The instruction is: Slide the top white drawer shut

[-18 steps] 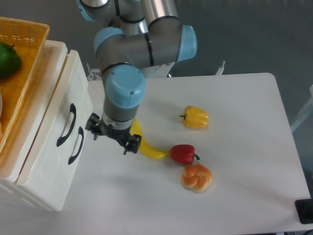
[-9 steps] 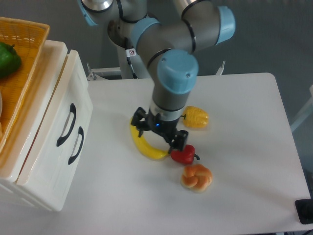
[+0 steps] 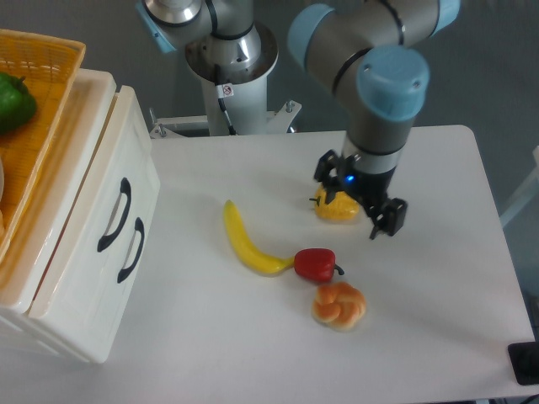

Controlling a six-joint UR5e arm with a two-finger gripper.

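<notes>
The white cabinet stands at the table's left edge, its front facing right. The top white drawer has a curved black handle. Its front looks level with the lower drawer front, whose own black handle sits just beside it. My gripper hangs far to the right of the cabinet, over the yellow pepper. It is open and nothing is held between its fingers.
An orange woven basket with a green fruit sits on the cabinet top. On the table lie a banana, a red pepper and a bread roll. The arm's base is at the back.
The arm has swung from beside the drawer fronts to the right, across the banana, and now sits over the yellow pepper. The drawer fronts look the same throughout.
</notes>
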